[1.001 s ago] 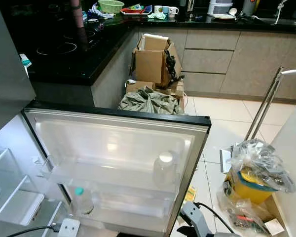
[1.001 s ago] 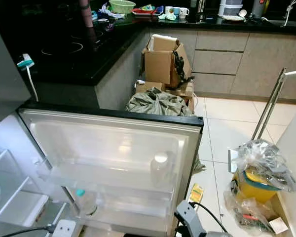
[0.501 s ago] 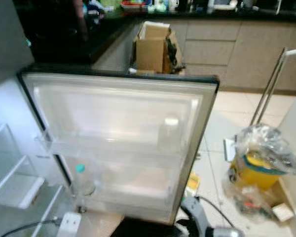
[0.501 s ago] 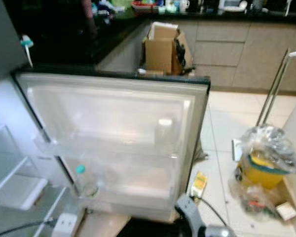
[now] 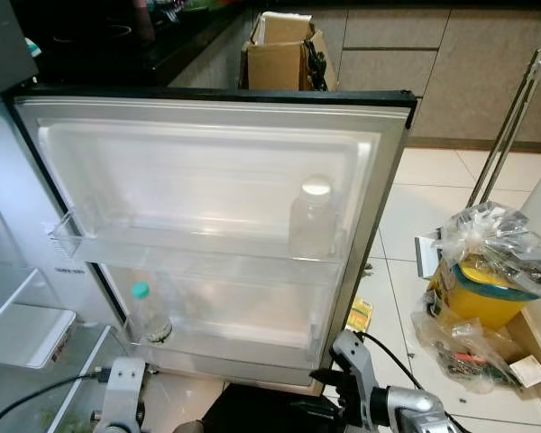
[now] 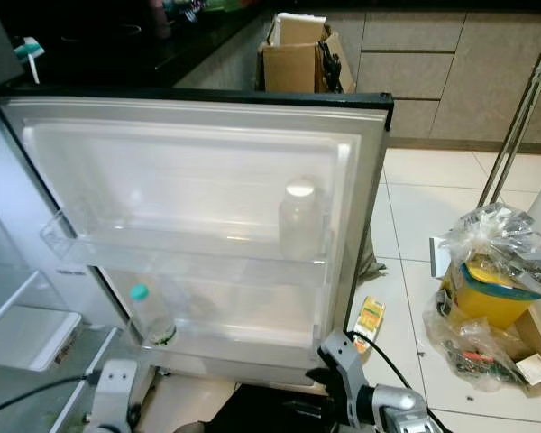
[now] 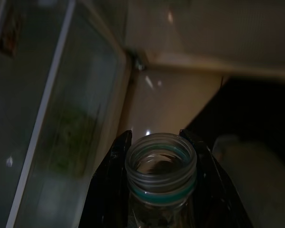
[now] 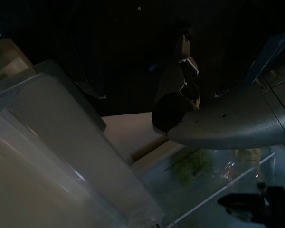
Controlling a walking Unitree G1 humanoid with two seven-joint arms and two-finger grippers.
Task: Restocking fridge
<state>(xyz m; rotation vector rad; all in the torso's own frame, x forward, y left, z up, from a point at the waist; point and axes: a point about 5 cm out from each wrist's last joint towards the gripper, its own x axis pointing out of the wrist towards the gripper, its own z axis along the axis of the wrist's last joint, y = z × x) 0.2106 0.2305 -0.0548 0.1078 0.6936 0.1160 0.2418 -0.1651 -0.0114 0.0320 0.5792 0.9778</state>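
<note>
as the camera tips down from a second ago, the kitchen counter slides off the top and the open fridge door (image 5: pixel 207 171) takes over the scene, though nothing on it has shifted. the white-capped jar (image 5: pixel 312 218) sits in the upper door shelf and the small teal-capped bottle (image 5: pixel 149 316) stands in the lower one, same as before. both arms have moved down, along the bottom edge. the left gripper (image 7: pixel 161 156) has its two black fingers (image 7: pixel 111 180) pressed either side of the neck of an open bottle (image 7: pixel 160 166) with a teal ring, held low near the fridge's glass drawer (image 7: pixel 61 137). its body is cut off, contents too dark to tell. the right gripper (image 5: pixel 329 406) hangs low by the door's bottom corner; can't tell how wide its fingers are. off right, the yellow tub in a plastic bag (image 5: pixel 482 284) sits on the tiles.
</note>
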